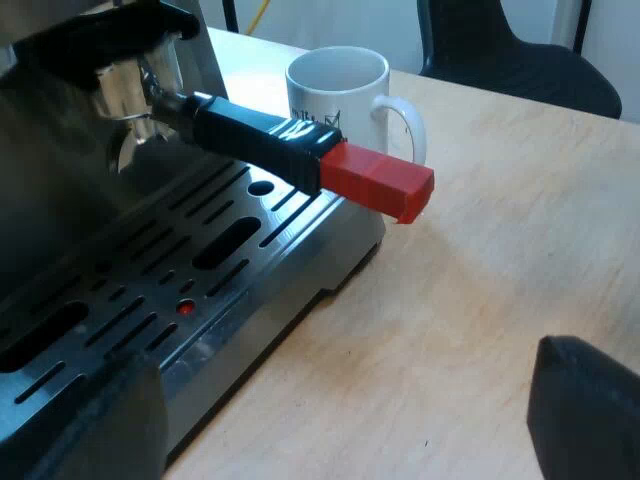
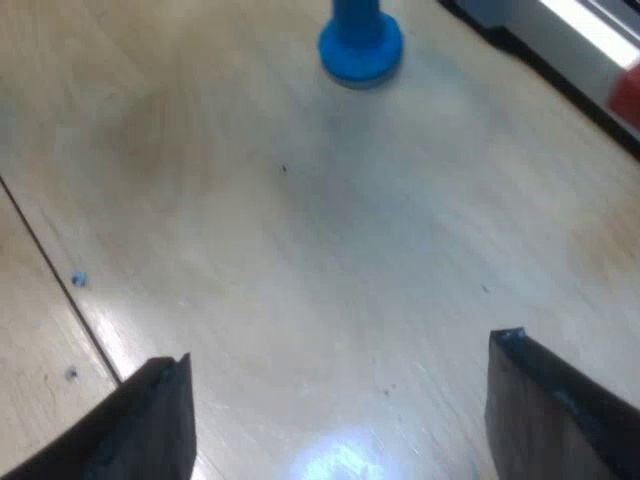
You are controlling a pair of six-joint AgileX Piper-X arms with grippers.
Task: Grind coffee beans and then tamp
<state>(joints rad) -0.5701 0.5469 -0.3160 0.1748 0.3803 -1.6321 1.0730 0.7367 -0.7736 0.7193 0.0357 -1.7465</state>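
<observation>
Left gripper [image 1: 335, 420] and right gripper [image 2: 335, 420] both gape wide, and the stiff holder handle [image 1: 265, 142] ahead of the left one probably wants grabbing on its black part.

The right gripper [image 2: 338, 352] has two matte black fingers [image 2: 545, 400] with flat faces and squared corners; the left gripper [image 1: 330, 370] looks equally black

The table [image 1: 520, 260] is pale wood with a fine grain, lit brightly enough that a soft white glare [image 2: 335, 455] lies on its top. A thin dark seam [image 2: 50, 265] runs across the wood, with a few small specks near it. Beyond the table's far edge stands a black chair [image 1: 510, 55], and behind it a pale wall [image 1: 330, 20]. A yellow cord [image 1: 261, 14] hangs against that wall.
</observation>
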